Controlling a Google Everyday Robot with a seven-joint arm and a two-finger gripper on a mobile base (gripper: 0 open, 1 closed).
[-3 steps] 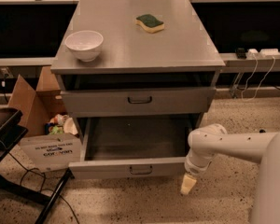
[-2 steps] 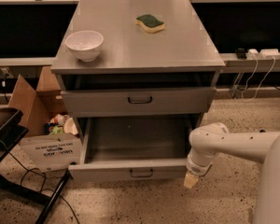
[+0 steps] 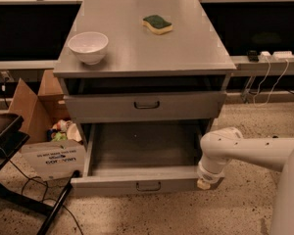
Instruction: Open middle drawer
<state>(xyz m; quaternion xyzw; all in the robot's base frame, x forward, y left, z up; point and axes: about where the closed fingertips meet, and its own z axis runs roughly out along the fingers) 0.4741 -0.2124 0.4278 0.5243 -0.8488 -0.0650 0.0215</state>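
We saw a white bowl point(image 3: 88, 46) on the left of the grey cabinet top point(image 3: 186, 53), and a green-and-yellow sponge point(image 3: 157, 24) further back, well apart from it. Left of the cabinet stood an open cardboard box point(image 3: 32, 106) with odds and ends inside, a white printed flap point(image 3: 54, 155) before it and a black stand point(image 3: 5, 136) beside. White cables point(image 3: 272, 77) hung from a ledge at the right. The gripper point(image 3: 203, 184) sat low at the cabinet's right front, near the speckled floor point(image 3: 137, 214).

High front view, gripper point(image 3: 204, 182) low right
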